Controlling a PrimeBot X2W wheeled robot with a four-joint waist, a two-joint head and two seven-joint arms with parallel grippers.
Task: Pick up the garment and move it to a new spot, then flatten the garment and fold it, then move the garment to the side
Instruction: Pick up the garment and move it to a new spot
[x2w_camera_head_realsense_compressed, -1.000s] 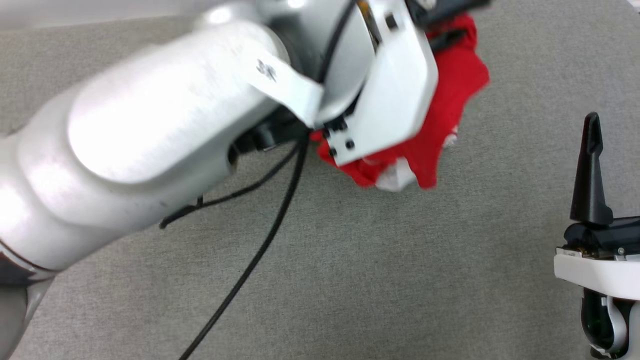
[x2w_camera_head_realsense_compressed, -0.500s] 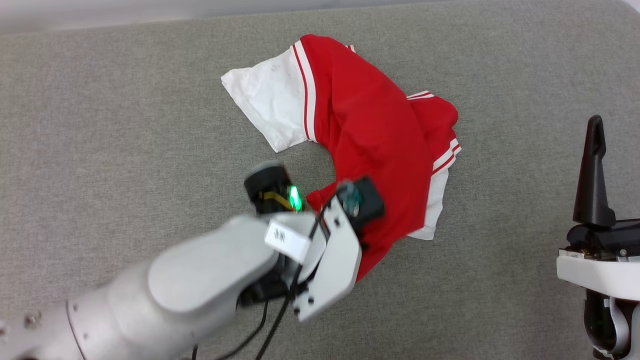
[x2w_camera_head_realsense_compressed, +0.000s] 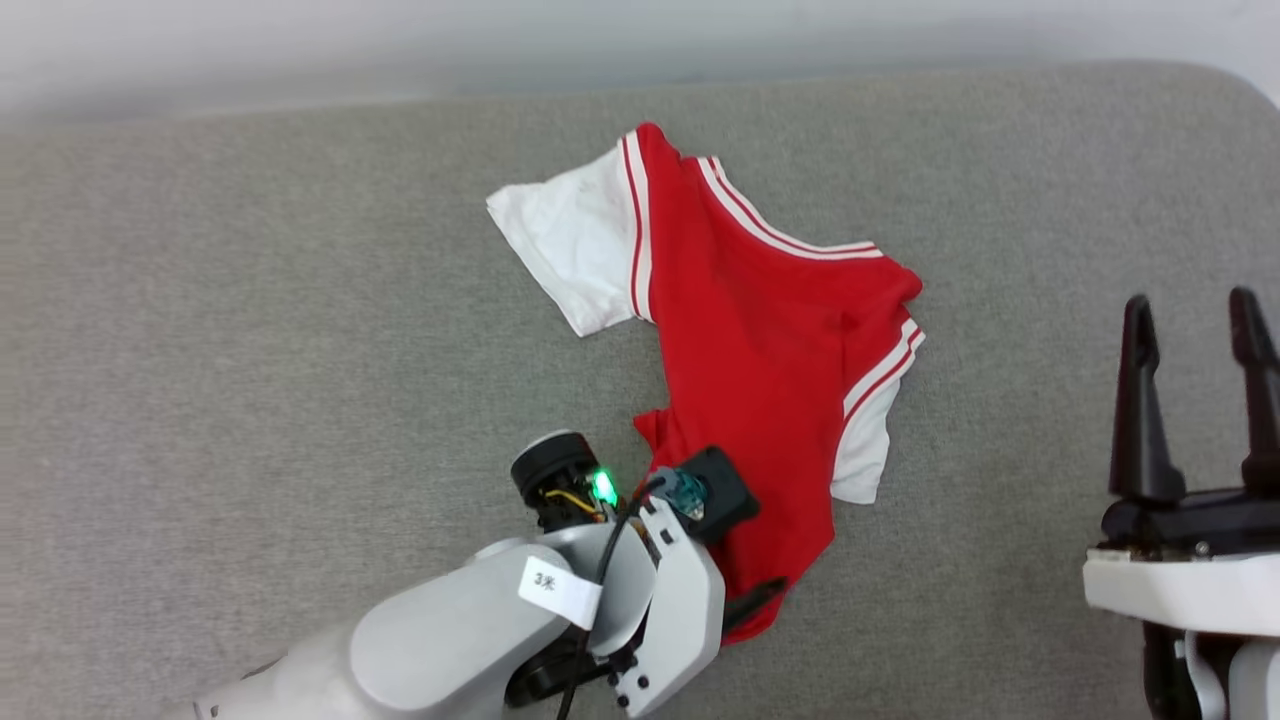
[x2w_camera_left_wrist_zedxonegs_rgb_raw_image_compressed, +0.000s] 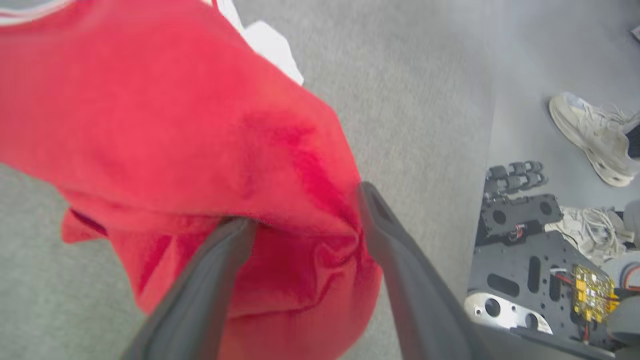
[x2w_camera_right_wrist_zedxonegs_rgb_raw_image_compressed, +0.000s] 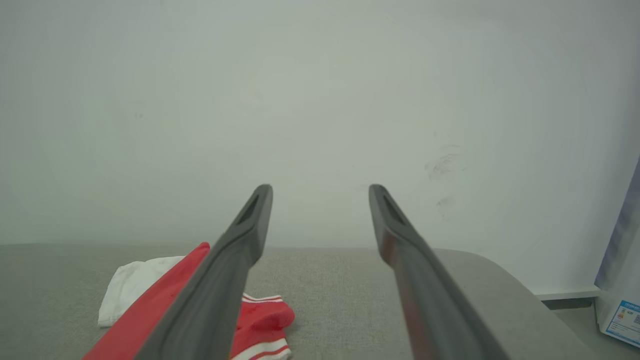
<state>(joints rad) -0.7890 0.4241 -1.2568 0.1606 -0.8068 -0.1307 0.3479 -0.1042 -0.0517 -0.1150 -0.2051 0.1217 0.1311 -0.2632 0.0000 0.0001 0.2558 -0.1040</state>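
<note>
- left arm (x2w_camera_head_realsense_compressed: 440, 640) stretched forward, left gripper (x2w_camera_left_wrist_zedxonegs_rgb_raw_image_compressed: 305, 215) pointing down, fingers spread
- right gripper (x2w_camera_head_realsense_compressed: 1190, 310) about level, pointing forward, fingers apart

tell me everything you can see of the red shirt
The garment is a red jersey-style T-shirt of soft-looking cloth, with white short sleeves and red-and-white stripe trim. It lies rumpled and partly folded over on the grey fabric surface, plain red side up, one white sleeve spread toward the robot's left. Its near hem is bunched between the spread fingers of the left pincer, resting against them.
</note>
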